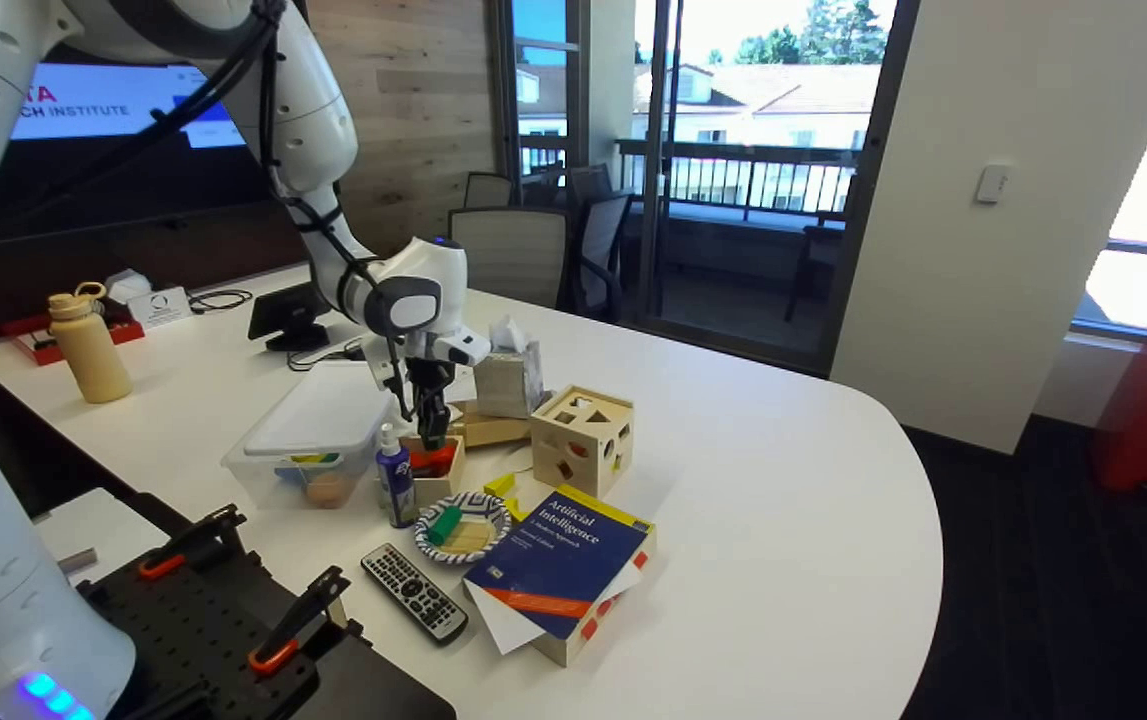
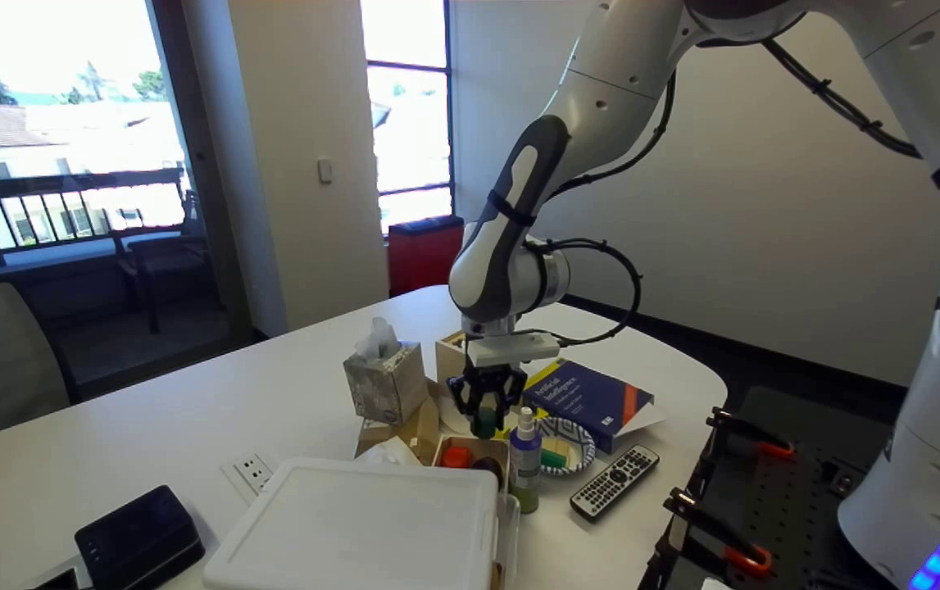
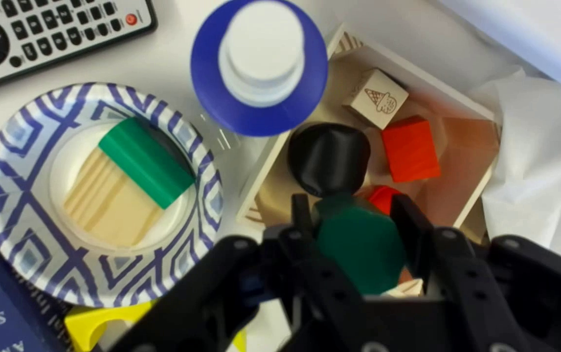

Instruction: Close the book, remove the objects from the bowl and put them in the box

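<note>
My gripper (image 3: 351, 205) points down over the small open tan box (image 3: 422, 77), shut on a dark green block (image 3: 361, 244). In an exterior view the held block (image 2: 483, 422) hangs just above the box. Inside the box are red blocks (image 3: 411, 149), a printed wooden cube (image 3: 379, 99) and a black piece (image 3: 329, 159). The bowl (image 3: 11, 146), blue-and-white patterned, stands beside the box. It holds a green half-round block (image 3: 145, 164) and a pale wooden block (image 3: 114, 200). The blue book (image 1: 563, 555) lies closed, with white paper sticking out under it.
A purple spray bottle (image 1: 395, 480) stands upright against the box. A lidded clear tub (image 2: 363, 524), a tissue box (image 1: 510, 380), flattened cardboard (image 1: 493, 430) and a wooden shape cube (image 1: 583, 440) surround it. Yellow blocks (image 1: 501, 487) and a remote (image 1: 415, 592) lie near the bowl.
</note>
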